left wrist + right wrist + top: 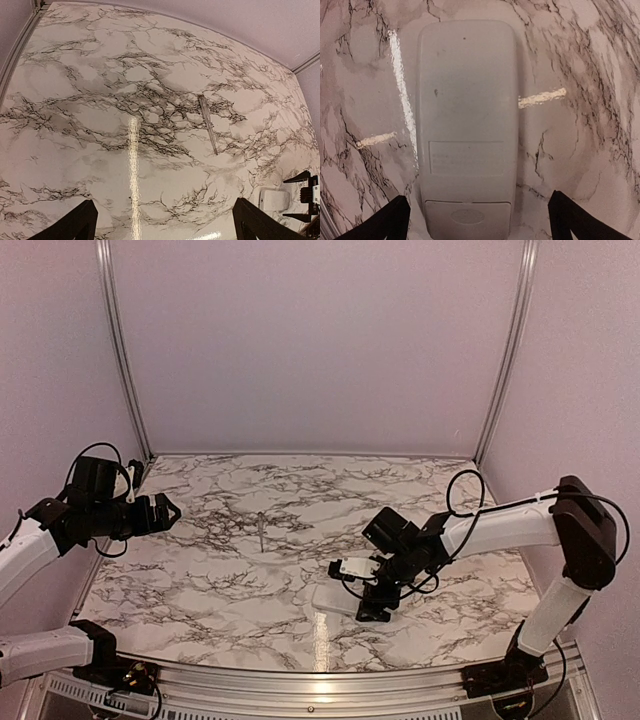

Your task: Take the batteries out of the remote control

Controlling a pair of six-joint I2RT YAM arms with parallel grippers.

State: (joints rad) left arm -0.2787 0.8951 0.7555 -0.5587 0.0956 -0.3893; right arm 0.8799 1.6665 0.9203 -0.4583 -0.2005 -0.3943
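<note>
A white remote control (335, 598) lies flat on a marble-patterned desk (200, 580), toward the near edge and right of centre, its back face up. In the right wrist view the remote control (466, 100) fills the middle of the picture, lengthwise away from the camera.

A faint rectangular label (466, 158) sits on its lower half – rows of tiny print, too pale to read. Below it a separate cover (467, 215) sits closed at the near end, stamped with an oval mark (468, 216) that cannot be read. No brand name is legible anywhere.

The right pincer (375, 608) is over the near end of the remote. Its two dark fingers (385, 220) are spread wide, one on each side of the remote and clear of its edges, gripping nothing. Whether the tips touch the desk cannot be told.

The left pincer (170, 510) hangs at the far left, well apart from the remote, raised off the desk. Its fingers (75, 225) are also spread and hold nothing.

A slim grey pointed tool (260, 530) lies alone near the middle of the desk, between the two arms – the only loose thing near the remote, and not in the right arm's way. Bright streaks of reflected light cross the glossy surface beside the remote. Plain lilac walls (320, 340) enclose the desk on three sides.
</note>
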